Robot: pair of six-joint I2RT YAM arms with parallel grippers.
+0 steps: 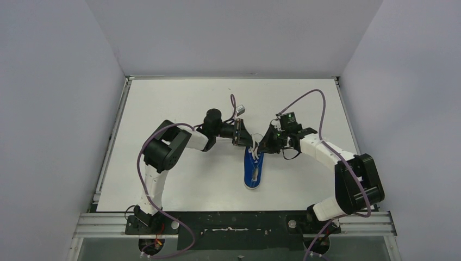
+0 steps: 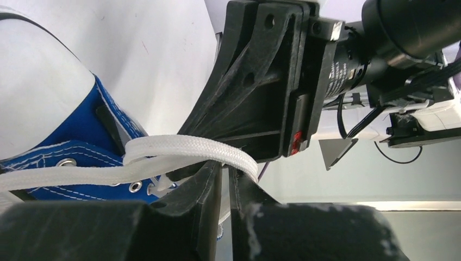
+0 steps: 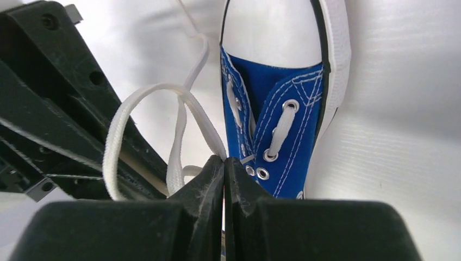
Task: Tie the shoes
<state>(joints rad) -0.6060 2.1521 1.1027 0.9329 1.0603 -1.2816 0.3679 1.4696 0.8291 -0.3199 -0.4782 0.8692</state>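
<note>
Sneaker (image 1: 253,173): blue canvas with a white sole rim, lying flat on the white counter (image 1: 185,103) between the two arms, toe cap toward the far edge. Laces (image 3: 117,130): white, untied, drawn up from the eyelets at the far end in a loose loop. Left gripper (image 2: 225,171): jaws nearly closed, pinching a lace strand that curves over the fingertips. Right gripper (image 3: 224,163): jaws pressed together on the base of the loop. Both grippers sit close together above the shoe's toe end.
</note>
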